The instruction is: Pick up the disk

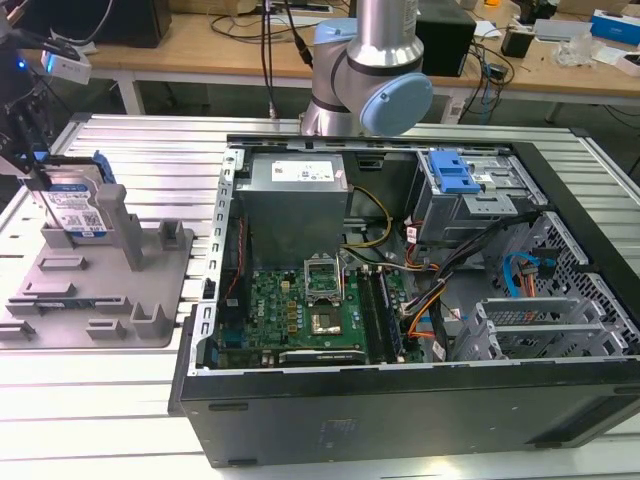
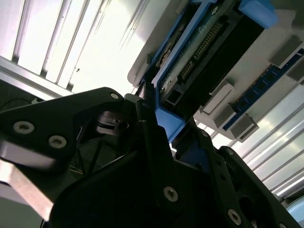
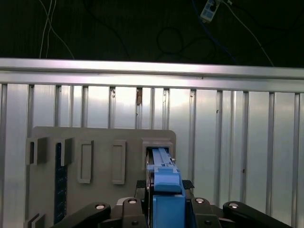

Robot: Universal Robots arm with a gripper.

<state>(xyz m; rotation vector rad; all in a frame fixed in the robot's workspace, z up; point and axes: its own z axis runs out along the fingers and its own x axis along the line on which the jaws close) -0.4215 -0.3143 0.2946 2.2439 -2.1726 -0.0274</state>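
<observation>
Tool [image 1: 32, 170] grips labelled disk [image 1: 75, 205] — print unreadable.

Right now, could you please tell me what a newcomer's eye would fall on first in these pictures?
The open computer case, its green circuit board bared, takes up most of the exterior view. At that view's left, the disk stands on edge in the grey fixture, with the gripper right at its top. In the first wrist view, the disk's blue rail sits between the jaws.
</observation>
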